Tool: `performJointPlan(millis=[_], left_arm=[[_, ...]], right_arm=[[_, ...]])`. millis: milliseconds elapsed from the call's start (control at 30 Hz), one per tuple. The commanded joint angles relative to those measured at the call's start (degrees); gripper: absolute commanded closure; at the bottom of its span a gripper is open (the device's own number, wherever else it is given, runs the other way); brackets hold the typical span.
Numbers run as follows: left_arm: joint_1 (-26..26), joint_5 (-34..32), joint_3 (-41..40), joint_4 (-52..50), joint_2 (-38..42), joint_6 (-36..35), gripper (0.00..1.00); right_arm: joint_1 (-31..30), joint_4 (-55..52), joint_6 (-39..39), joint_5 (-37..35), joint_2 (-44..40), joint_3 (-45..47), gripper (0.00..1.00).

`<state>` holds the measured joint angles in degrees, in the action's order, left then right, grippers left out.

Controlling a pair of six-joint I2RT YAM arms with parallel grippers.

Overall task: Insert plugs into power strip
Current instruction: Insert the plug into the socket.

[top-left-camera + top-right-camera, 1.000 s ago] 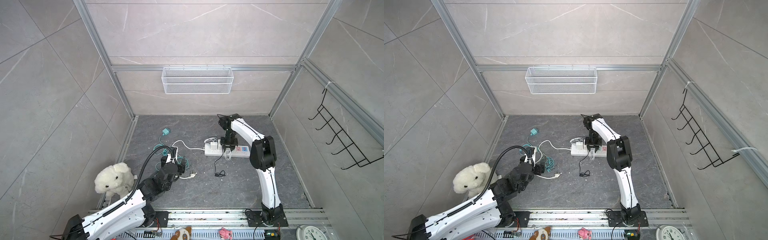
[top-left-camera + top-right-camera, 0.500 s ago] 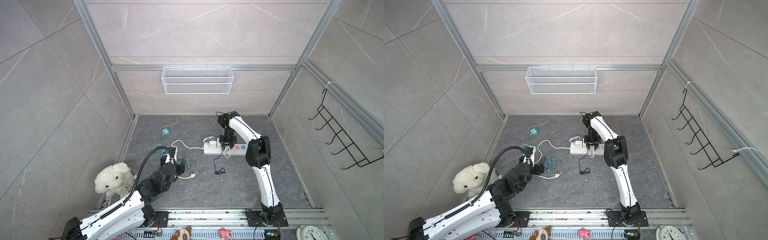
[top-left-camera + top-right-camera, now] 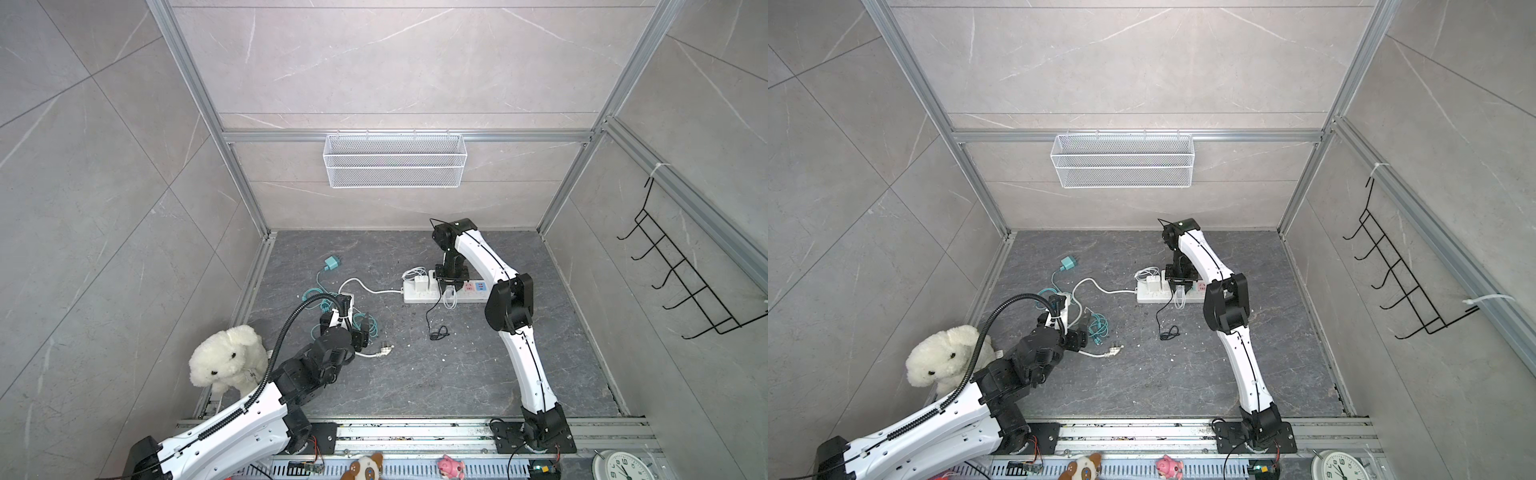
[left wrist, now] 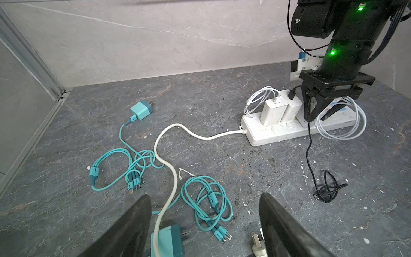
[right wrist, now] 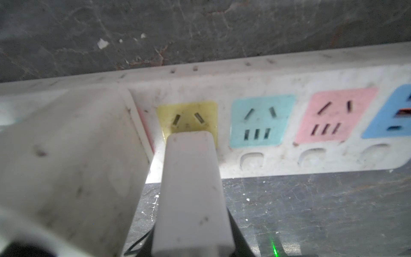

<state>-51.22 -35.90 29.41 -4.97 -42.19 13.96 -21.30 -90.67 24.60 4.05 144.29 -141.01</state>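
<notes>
The right arm arches over the power strip, wrist pointing straight down. The right end effector is closed on a white plug at the strip's yellow socket, just beside two seated plugs; whether its prongs are in I cannot tell. The left arm stretches low off the strip's cord end. The left end effector is wide open, holding nothing, with a teal plug and the cord between its fingers. A second teal plug lies farther off that end.

left gripper spread wide; white cord crosses teal plug beneath
</notes>
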Motion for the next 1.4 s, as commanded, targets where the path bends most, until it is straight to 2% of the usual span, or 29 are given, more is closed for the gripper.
performJointPlan(millis=[0, 67, 333, 767, 1367], left_arm=[[0.19, -1.27, 2.36, -0.58, 0.76, -0.05, 0.22], [0.2, -1.12, 2.43, -0.83, 0.87, 0.32, 0.22], [0.22, -0.82, 2.59, -0.49, 0.34, 0.82, 0.22], [0.19, -1.63, 2.51, 0.83, -1.65, 0.67, 0.22], [0.17, -1.36, 3.64, 1.08, -3.58, 0.17, 0.22]], right_arm=[[-0.59, 1.11, 0.12, -0.19, 1.48, -0.25, 0.9], [-0.54, 0.91, -0.48, 0.4, 2.16, -0.18, 0.89], [-0.62, 2.17, -0.05, 0.52, 1.28, -0.91, 0.74], [-0.58, 3.02, 0.95, 1.13, -1.07, -3.55, 0.56], [-0.32, 4.74, 0.68, -1.94, -5.75, 3.37, 0.54]])
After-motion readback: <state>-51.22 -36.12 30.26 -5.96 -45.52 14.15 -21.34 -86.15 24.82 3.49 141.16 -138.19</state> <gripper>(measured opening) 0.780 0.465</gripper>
